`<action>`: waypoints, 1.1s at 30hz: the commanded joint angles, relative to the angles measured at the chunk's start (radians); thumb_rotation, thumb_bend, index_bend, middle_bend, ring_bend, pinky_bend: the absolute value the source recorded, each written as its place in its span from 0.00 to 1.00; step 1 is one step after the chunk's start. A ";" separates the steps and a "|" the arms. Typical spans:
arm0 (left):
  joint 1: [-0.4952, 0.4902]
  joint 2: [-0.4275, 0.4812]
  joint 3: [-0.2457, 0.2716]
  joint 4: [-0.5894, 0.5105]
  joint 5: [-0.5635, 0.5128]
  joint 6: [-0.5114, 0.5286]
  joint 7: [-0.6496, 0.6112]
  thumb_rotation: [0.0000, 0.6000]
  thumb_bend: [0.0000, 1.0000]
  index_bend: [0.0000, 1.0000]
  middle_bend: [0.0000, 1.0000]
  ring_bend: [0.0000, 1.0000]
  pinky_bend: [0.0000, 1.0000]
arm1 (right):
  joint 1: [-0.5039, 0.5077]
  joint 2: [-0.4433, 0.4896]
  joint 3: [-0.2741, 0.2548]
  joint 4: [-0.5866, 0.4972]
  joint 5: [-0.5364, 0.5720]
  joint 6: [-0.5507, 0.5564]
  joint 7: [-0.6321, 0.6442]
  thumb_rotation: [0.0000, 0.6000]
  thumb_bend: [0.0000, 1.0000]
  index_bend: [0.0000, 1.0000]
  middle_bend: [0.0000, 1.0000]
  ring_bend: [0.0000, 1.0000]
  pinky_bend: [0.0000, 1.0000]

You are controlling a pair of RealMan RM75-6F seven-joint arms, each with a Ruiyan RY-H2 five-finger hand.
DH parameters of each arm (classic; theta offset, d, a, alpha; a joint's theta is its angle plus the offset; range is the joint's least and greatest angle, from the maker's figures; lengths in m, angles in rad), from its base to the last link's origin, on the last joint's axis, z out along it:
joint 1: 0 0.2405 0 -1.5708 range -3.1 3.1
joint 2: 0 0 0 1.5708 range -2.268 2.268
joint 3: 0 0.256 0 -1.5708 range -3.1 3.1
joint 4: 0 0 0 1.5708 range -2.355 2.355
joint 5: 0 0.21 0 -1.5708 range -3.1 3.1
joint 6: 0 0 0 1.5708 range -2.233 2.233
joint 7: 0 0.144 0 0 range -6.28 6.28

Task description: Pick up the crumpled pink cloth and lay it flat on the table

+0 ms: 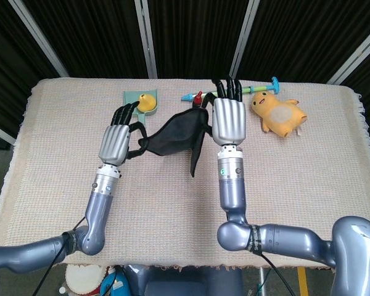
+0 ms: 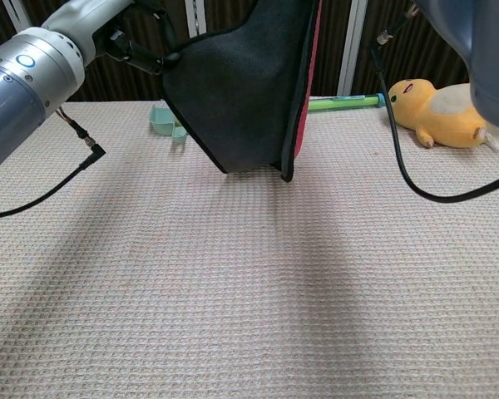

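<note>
You hold the cloth (image 1: 176, 137) stretched between both hands: the left hand (image 1: 116, 143) pinches one corner, the right hand (image 1: 229, 121) another, its length running left-right above the table (image 1: 308, 172).

Evenly and brightly lit from above — no glare. Soft shadows on the table mat (image 2: 233, 274) below the raised cloth (image 2: 241, 91). Sharp overall — near arm slightly soft.

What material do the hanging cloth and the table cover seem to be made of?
Cloth: soft matte fabric, dark face with pink edge; it drapes limply between the robot hands. Possibly fleece or microfibre. Table cover: beige woven textile, waffle-like grid texture, fringed edge in the head view.
</note>
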 commanded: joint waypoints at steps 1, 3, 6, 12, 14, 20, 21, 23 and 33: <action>-0.013 0.014 -0.006 0.004 -0.001 -0.005 0.016 1.00 0.46 0.60 0.05 0.00 0.01 | -0.013 0.014 0.003 0.000 0.005 -0.005 0.012 1.00 0.53 0.61 0.20 0.00 0.00; -0.022 0.023 -0.011 0.006 -0.005 -0.010 0.022 1.00 0.46 0.60 0.05 0.00 0.01 | -0.022 0.025 0.005 -0.003 0.007 -0.006 0.020 1.00 0.53 0.61 0.20 0.00 0.00; -0.041 0.033 -0.029 0.007 -0.015 -0.015 0.033 1.00 0.46 0.60 0.05 0.00 0.01 | -0.038 0.040 0.006 -0.002 0.017 -0.015 0.035 1.00 0.53 0.61 0.20 0.00 0.00; -0.079 0.058 -0.056 0.003 -0.028 -0.020 0.065 1.00 0.46 0.59 0.05 0.00 0.01 | -0.075 0.071 -0.001 -0.006 0.021 -0.034 0.078 1.00 0.53 0.61 0.20 0.00 0.00; -0.088 0.062 -0.063 0.001 -0.035 -0.019 0.071 1.00 0.46 0.59 0.05 0.00 0.01 | -0.086 0.079 -0.002 -0.010 0.024 -0.041 0.093 1.00 0.53 0.61 0.20 0.00 0.00; -0.110 0.073 -0.068 0.005 -0.061 -0.019 0.096 1.00 0.46 0.59 0.05 0.00 0.01 | -0.111 0.100 -0.012 -0.011 0.023 -0.057 0.125 1.00 0.53 0.61 0.20 0.00 0.00; -0.113 0.075 -0.066 0.008 -0.065 -0.018 0.100 1.00 0.46 0.59 0.05 0.00 0.01 | -0.115 0.103 -0.012 -0.007 0.024 -0.060 0.132 1.00 0.53 0.61 0.20 0.00 0.00; -0.120 0.076 -0.065 0.016 -0.070 -0.018 0.108 1.00 0.46 0.59 0.05 0.00 0.01 | -0.121 0.106 -0.013 -0.004 0.026 -0.063 0.142 1.00 0.53 0.61 0.20 0.00 0.00; -0.173 0.073 -0.077 0.060 -0.098 -0.029 0.125 1.00 0.46 0.59 0.05 0.00 0.01 | -0.125 0.105 -0.010 0.060 0.026 -0.093 0.192 1.00 0.53 0.61 0.20 0.00 0.00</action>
